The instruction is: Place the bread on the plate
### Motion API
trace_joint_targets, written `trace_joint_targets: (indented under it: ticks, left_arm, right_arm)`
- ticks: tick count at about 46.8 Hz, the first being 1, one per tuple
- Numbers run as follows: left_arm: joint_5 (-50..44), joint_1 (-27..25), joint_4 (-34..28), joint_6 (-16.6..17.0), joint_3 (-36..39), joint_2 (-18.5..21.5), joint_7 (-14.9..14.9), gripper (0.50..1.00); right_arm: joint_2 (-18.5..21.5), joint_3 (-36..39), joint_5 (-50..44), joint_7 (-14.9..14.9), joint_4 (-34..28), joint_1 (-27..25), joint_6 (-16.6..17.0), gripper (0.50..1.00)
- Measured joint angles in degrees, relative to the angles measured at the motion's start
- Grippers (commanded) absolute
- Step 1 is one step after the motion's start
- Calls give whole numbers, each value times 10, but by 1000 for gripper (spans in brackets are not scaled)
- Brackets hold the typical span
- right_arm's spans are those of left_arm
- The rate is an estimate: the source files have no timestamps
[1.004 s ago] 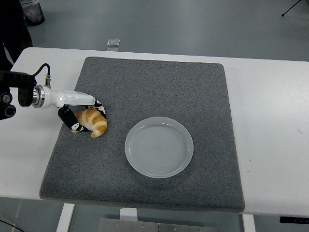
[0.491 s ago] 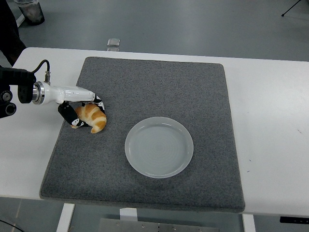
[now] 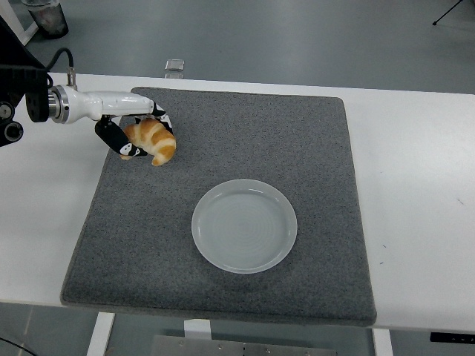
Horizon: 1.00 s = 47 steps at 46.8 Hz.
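A golden croissant-shaped bread (image 3: 154, 140) is held in my left hand (image 3: 138, 133), whose black and white fingers curl around it above the upper left part of the grey mat (image 3: 297, 141). The hand and bread appear raised off the mat. A round translucent white plate (image 3: 244, 225) lies flat on the mat's lower middle, empty, well to the right of and below the bread. My left arm comes in from the left edge, white forearm leading to the hand. The right arm does not show.
The grey mat covers most of the white table (image 3: 415, 185). A small clear object (image 3: 174, 65) sits at the table's far edge. A dark container (image 3: 48, 16) stands on the floor at top left.
My left hand has risen with the bread and moved up the picture and slightly right, from the mat's left edge toward its upper left. The plate has not moved.
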Motion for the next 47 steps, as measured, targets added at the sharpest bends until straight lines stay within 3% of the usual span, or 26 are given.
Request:
trace_joint_targets:
  ticks: [16,24,34,47]
  left_arm:
    - [0,-53,-3,-49,-82,22,0,500]
    - [0,-87,-11,-72,-96,20,-16,500]
    - [0,-92,-49,-96,-144,-7,-40,500]
    - [0,-89,-59,-97,-151,-69,-57,500]
  right_arm:
    - [0,0,0,0,0,0,0,952]
    - [0,0,0,0,0,0,0,952]
    - [0,0,0,0,0,0,0,952]
    - [0,0,0,0,0,0,0,952]
